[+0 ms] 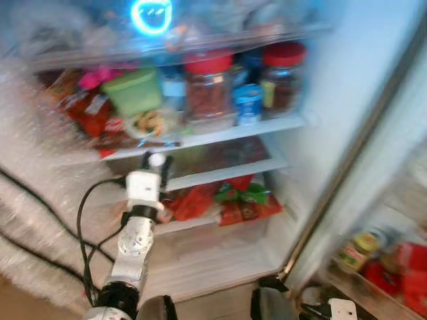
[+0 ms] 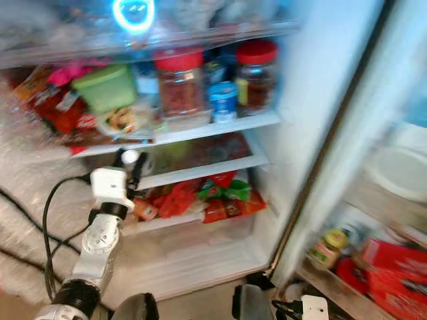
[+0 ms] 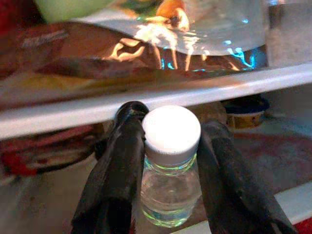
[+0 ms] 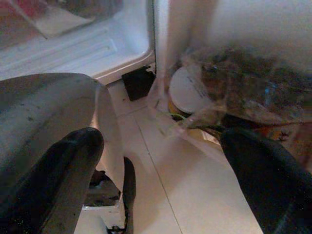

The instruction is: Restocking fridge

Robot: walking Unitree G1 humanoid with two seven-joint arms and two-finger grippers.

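**Q:** What crowds the open fridge (image 1: 313, 80)?

**A:** The upper shelf (image 1: 220, 135) is packed: a green tub (image 1: 135, 90), two red-lidded jars (image 1: 209, 85) side by side, a small blue cup (image 1: 247, 103) between them at the front, and red snack bags (image 1: 80, 107) at the robot's left. A clear bag of food (image 3: 195, 34) overhangs that shelf's front edge, directly above the gripper. Lower down lie red and green packets (image 1: 233, 199). The door rack (image 1: 373, 280) at the right holds a yellow-lidded jar (image 1: 357, 248) and red cartons (image 1: 410, 273).

**Q:** Where is the bottle, relative to the hand?

**A:** The left gripper (image 3: 168, 161) is raised to the gap just under the upper shelf, its two black fingers (image 3: 117, 170) clamped on either side of a small clear bottle (image 3: 170, 192) with a white cap (image 3: 171, 132). The bottle stands upright between them, cap just below the shelf's white edge, with a dark-lidded tub (image 3: 246, 113) behind it on the middle shelf.

**Q:** And the other arm?

**A:** The right gripper (image 4: 161, 170) hangs low by the fridge's bottom corner, fingers spread apart and holding nothing, over pale floor tiles (image 4: 195, 195).

**Q:** Any readable labels?

**A:** None; print on the bags and jars is too blurred to read.
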